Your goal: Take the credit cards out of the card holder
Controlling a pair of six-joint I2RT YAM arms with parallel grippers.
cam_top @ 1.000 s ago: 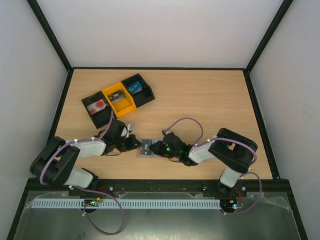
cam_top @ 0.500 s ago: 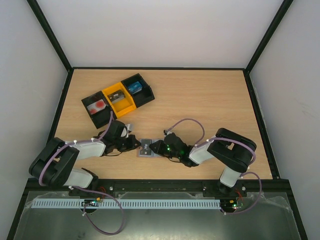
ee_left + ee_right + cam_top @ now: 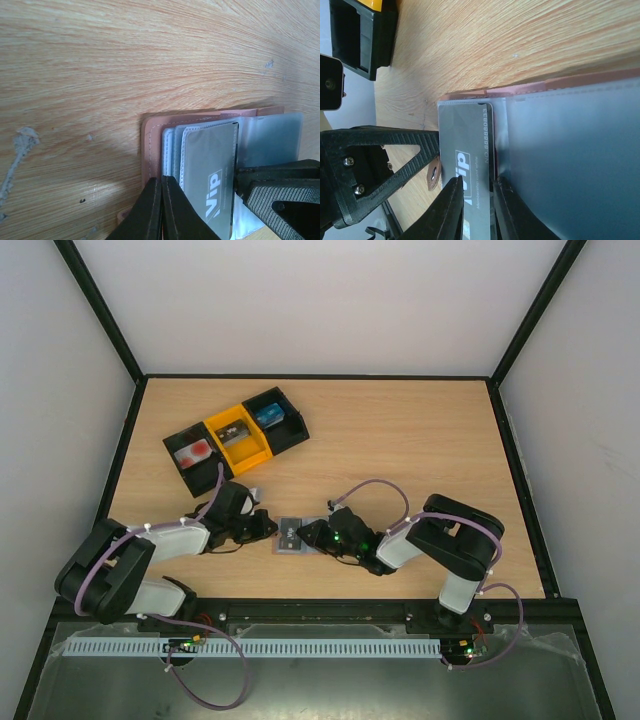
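The card holder [image 3: 291,534] lies open on the wooden table between my two grippers, its brown rim [image 3: 150,145] and clear sleeves facing up. A dark grey credit card [image 3: 210,170] with pale "Vip" lettering sticks partly out of a sleeve. My left gripper [image 3: 161,179] is shut, its tips resting on the holder's left rim. My right gripper [image 3: 477,182] stands narrowly open over the card [image 3: 465,135], one tip on its face and the other at its long edge. In the top view the left gripper [image 3: 268,528] and right gripper [image 3: 308,536] flank the holder.
A black-and-yellow three-section tray [image 3: 237,437] with small items stands at the back left; its corner [image 3: 360,35] shows in the right wrist view. Black frame rails and white walls enclose the table.
The right arm has crept a little to the left toward the holder, and its jaws have parted slightly. The left gripper stays shut on the holder's rim.
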